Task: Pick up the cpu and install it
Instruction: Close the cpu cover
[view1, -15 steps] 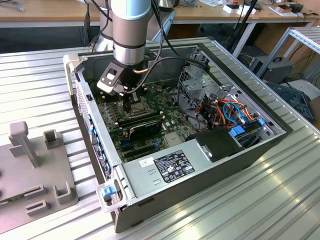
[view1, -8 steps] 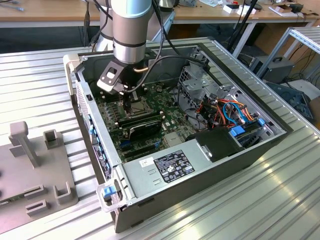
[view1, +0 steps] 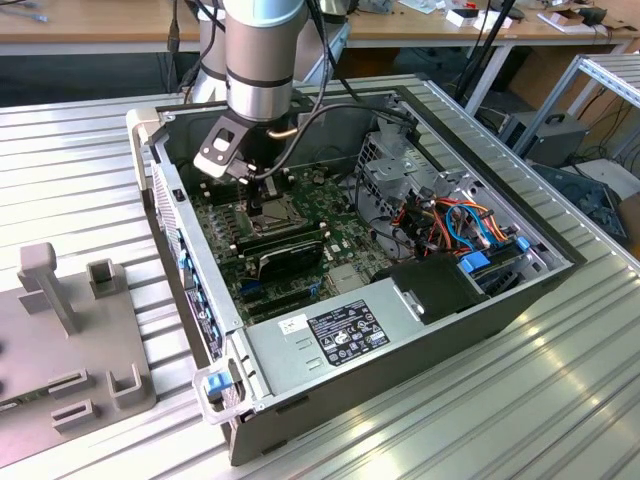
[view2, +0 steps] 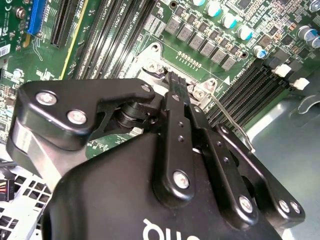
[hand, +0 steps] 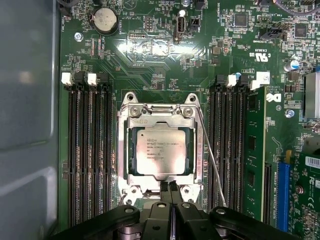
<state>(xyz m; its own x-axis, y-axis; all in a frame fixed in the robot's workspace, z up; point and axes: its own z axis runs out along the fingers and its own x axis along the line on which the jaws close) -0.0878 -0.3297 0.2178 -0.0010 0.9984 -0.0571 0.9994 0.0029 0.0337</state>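
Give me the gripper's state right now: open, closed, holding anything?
Gripper: closed, holding nothing; the chip lies in its socket just beyond the fingertips.

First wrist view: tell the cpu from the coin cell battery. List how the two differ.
The cpu is square; the coin cell battery is round. The cpu is clearly the larger of the two. The cpu sits inside the metal socket frame; the battery lies well outside it. Both have silver-grey tops and lie flat on the green motherboard.
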